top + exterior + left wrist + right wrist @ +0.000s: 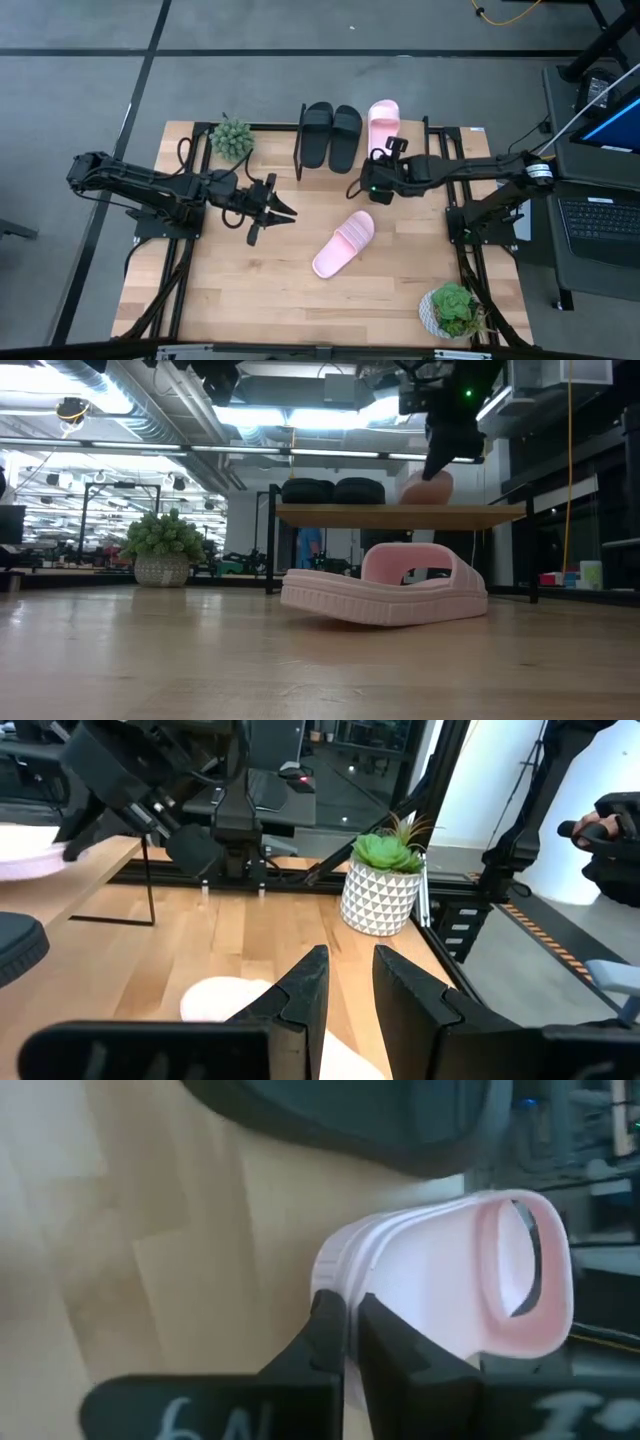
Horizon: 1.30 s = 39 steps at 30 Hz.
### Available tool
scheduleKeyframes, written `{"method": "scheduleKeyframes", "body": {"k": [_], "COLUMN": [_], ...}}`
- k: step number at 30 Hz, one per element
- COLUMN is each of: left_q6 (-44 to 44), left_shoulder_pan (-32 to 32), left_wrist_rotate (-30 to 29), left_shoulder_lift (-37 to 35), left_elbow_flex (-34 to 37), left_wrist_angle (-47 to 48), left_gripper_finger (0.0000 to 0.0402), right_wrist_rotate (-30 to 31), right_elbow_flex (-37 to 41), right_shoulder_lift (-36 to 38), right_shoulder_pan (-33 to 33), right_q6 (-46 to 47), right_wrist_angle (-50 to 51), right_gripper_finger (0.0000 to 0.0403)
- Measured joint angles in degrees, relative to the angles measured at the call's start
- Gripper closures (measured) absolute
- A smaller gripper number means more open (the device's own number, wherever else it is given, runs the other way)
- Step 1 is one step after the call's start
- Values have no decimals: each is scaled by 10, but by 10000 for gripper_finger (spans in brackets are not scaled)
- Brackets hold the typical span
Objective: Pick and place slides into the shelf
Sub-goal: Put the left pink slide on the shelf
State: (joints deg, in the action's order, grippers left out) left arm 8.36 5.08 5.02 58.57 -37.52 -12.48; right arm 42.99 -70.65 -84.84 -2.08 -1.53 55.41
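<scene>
1. Right hand (383, 160) over the shelf (440, 135), fingers pinched on the heel edge of a pink slide (383, 122).
2. Two black slides (331, 133) just beside it on the shelf.
3. Second pink slide (343, 243) lying mid-bench (240, 290).
4. Left hand (283, 212) hovering nearby, fingers apart, holding nothing.

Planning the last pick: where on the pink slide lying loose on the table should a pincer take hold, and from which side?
Grip the ribbed strap of the pink slide on the table, coming down from above. It lies sole-down and diagonal, and the strap arches clear of the footbed, leaving a gap for one finger, as the low view shows. The left pincer, open, is probably better placed; the right pincer is at the shelf.
</scene>
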Motion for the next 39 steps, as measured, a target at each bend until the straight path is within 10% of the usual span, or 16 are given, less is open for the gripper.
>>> {"method": "scheduleKeyframes", "body": {"k": [39], "left_q6": [0], "left_shoulder_pan": [0], "left_wrist_rotate": [0], "left_shoulder_lift": [-1], "left_elbow_flex": [0], "left_wrist_angle": [0], "left_gripper_finger": [328], "right_wrist_rotate": [-103], "right_elbow_flex": [0], "right_shoulder_lift": [-10], "right_shoulder_pan": [-11], "right_q6": [-65], "right_wrist_angle": [-111], "right_gripper_finger": [387]}}
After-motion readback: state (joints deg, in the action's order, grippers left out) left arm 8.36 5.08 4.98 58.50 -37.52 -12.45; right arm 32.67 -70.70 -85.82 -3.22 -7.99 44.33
